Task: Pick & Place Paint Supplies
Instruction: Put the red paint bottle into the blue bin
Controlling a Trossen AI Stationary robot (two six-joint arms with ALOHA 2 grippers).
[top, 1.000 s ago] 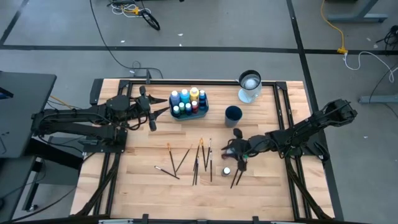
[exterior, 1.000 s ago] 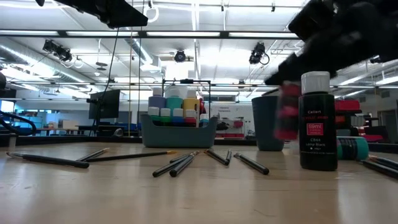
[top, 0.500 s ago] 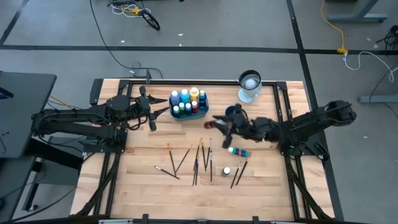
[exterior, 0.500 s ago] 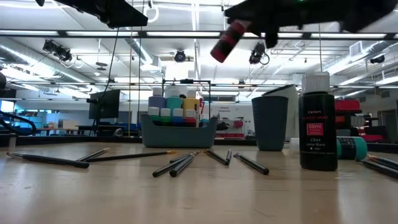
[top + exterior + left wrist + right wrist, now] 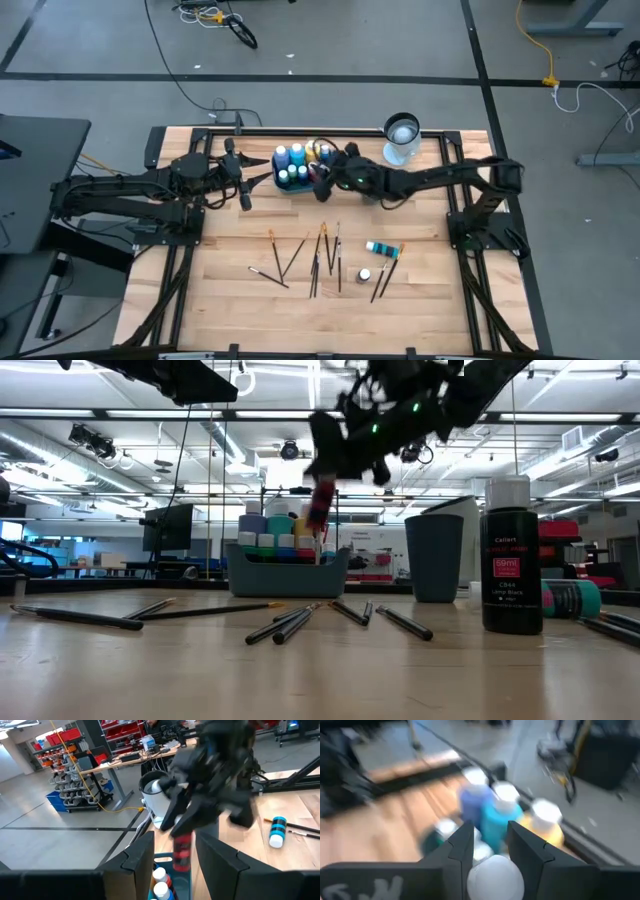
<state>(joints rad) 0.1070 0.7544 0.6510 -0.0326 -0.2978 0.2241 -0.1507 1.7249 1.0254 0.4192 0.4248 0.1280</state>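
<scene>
The wooden table [image 5: 230, 290] carries everything, and the teal tray [image 5: 327, 176] near its far edge is the handiest landmark. The right arm stretches across to it, and the right gripper [image 5: 322, 178] hangs just above the tray's right end, clamped on a red paint bottle [image 5: 321, 508] that points down at the tray. The left arm waits on the tray's other side, the left gripper [image 5: 243, 172] level with it, fingers apart and holding nothing. A white pitcher [image 5: 401, 138] stands to the right of the tray, and a dark blue cup [image 5: 435, 557] sits nearer to it. Inside the tray stand the paint bottles [image 5: 297, 165], blue, teal and yellow. Toward the table's near edge from the tray lie the scattered brushes [image 5: 318, 256], a teal bottle [image 5: 380, 247] on its side, and a black bottle [image 5: 511, 557] standing upright.
</scene>
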